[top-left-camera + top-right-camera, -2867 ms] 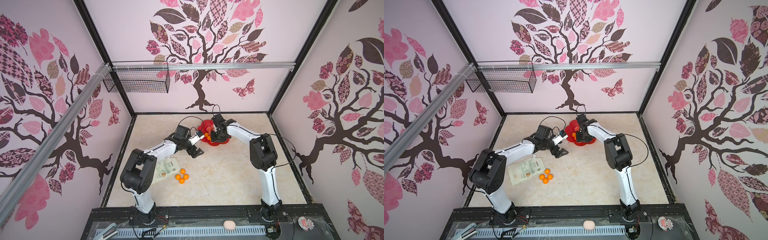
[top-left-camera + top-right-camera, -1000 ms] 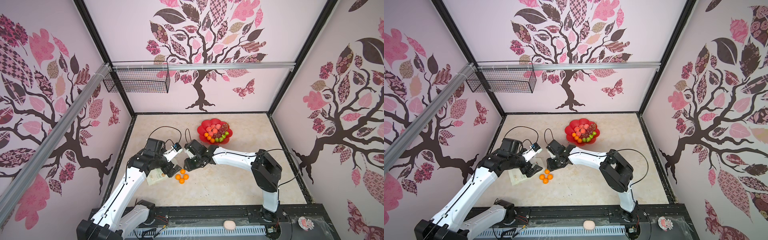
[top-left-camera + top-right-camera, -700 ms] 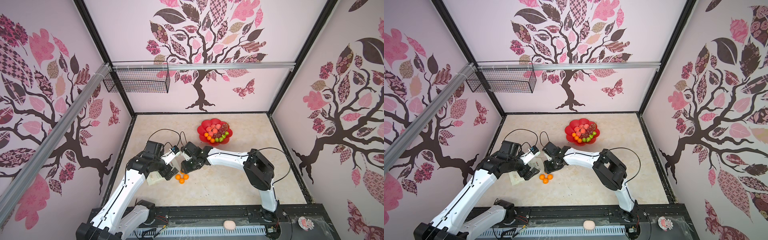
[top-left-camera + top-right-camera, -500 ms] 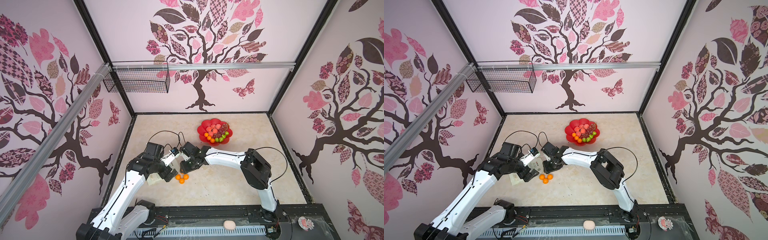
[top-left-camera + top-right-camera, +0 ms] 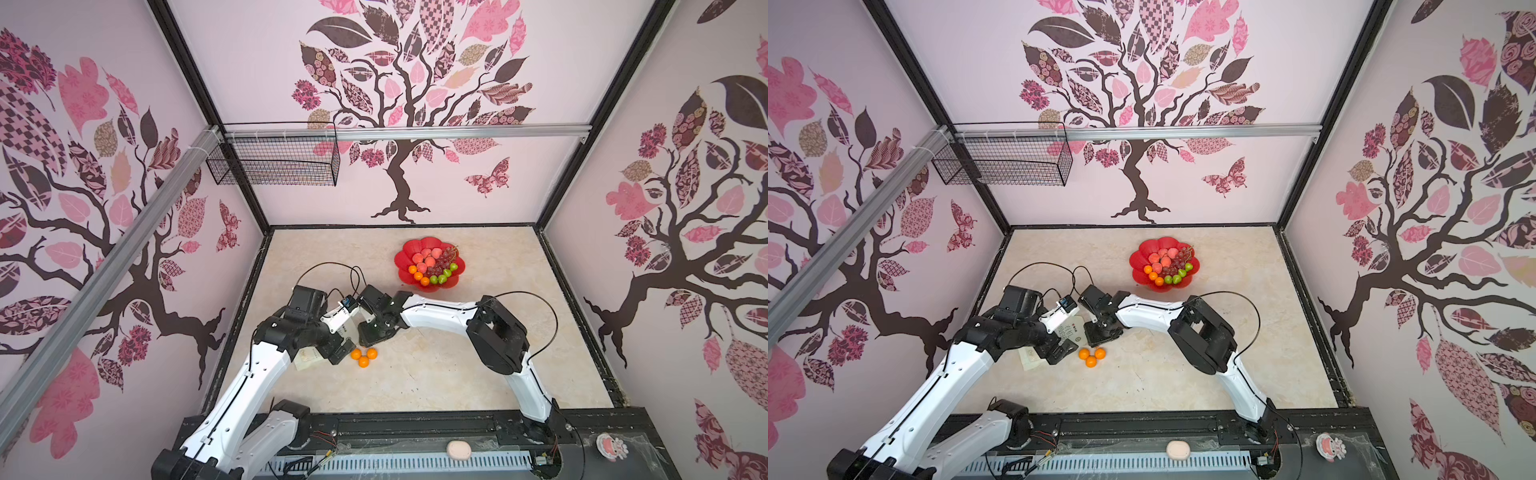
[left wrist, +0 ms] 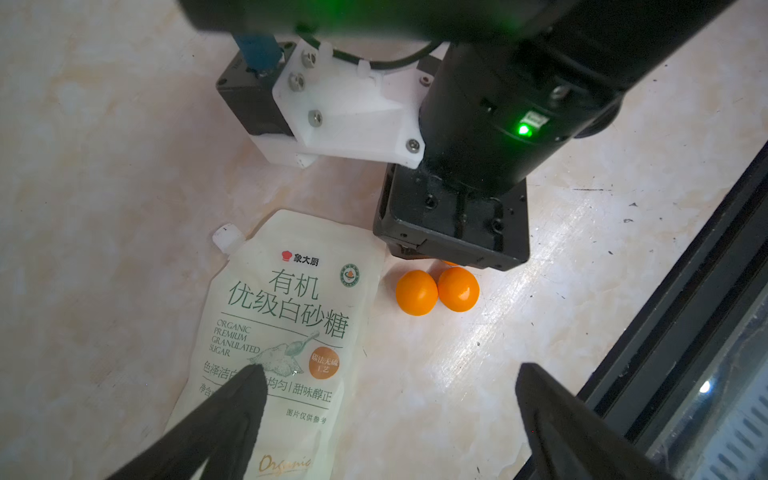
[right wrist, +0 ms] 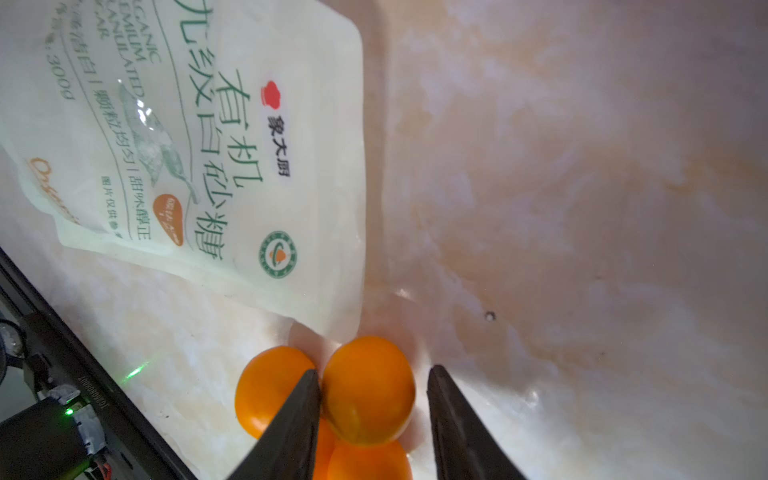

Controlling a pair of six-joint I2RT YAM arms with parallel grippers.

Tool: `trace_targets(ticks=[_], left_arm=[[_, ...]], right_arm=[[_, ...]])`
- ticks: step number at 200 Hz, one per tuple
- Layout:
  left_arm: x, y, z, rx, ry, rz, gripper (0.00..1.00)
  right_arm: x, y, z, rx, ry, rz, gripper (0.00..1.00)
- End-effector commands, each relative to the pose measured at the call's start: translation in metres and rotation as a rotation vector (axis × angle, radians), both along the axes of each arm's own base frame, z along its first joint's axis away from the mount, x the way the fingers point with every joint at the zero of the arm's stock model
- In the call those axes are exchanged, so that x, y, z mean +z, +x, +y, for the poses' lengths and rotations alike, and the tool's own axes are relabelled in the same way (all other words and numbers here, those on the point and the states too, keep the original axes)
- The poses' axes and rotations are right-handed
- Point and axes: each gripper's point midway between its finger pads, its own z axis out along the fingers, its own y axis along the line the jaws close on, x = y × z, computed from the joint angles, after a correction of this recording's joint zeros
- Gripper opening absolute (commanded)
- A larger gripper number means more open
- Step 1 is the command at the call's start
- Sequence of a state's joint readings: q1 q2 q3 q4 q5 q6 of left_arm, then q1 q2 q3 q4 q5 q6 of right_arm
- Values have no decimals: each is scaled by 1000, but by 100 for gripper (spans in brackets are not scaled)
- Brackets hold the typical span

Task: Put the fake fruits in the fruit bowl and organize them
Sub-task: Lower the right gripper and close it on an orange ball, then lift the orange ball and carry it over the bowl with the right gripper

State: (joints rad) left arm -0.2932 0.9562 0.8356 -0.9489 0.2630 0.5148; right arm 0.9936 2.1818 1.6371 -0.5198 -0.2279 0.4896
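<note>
The red fruit bowl (image 5: 405, 253) (image 5: 1142, 253) stands at the back of the table and holds peaches, grapes, green pears and oranges. A cluster of loose oranges (image 5: 363, 362) (image 5: 1091, 361) lies on the table at front centre. My right gripper (image 5: 368, 338) (image 7: 372, 374) is down over the cluster. It is open, one orange (image 7: 368, 390) sits between its fingers, and a gap shows on one side. Another orange (image 7: 270, 386) lies just outside one finger. My left gripper (image 5: 338, 353) (image 6: 388, 374) is open and holds nothing, hovering beside two oranges (image 6: 417, 292) and partly over the pouch.
A flat white sugar pouch (image 6: 282, 332) (image 7: 187, 145) (image 5: 307, 358) lies next to the oranges, under the left arm. A black wire basket (image 5: 274, 160) hangs on the back left wall. The black front rail (image 5: 415, 419) runs some way in front of the left gripper.
The right gripper has moved left and come down over the orange cluster. The left gripper is now holding still. Both had come away from the bowl earlier.
</note>
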Motion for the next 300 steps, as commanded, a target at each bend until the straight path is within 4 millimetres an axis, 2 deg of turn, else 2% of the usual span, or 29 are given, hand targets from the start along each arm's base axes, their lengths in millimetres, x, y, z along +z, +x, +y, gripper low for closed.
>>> trace_targets(ticks=[1,89,138,184,233,266,300], left_arm=[[-3,-1,1,11,-9,-8,98],[-4,0,0,7,-13,-11,98],[-3,1,-1,4,-20,-15,98],[2,4,-6,-5,-45,-30,98],[14,7,-16,-38,-97,-61,98],[18,12,-25,-64,-138,-67,98],[33,32,-35,-42,-199,-155,99]], right_arm=[[-10,-1,1,17,-36,11,46],[-21,-3,-2,22,-66,27,43],[-18,-1,-3,20,-65,21,39],[2,7,0,10,-34,-6,37],[31,23,-11,-38,17,-30,36],[45,36,-28,-86,37,-44,36],[59,56,-53,-153,49,-65,36]])
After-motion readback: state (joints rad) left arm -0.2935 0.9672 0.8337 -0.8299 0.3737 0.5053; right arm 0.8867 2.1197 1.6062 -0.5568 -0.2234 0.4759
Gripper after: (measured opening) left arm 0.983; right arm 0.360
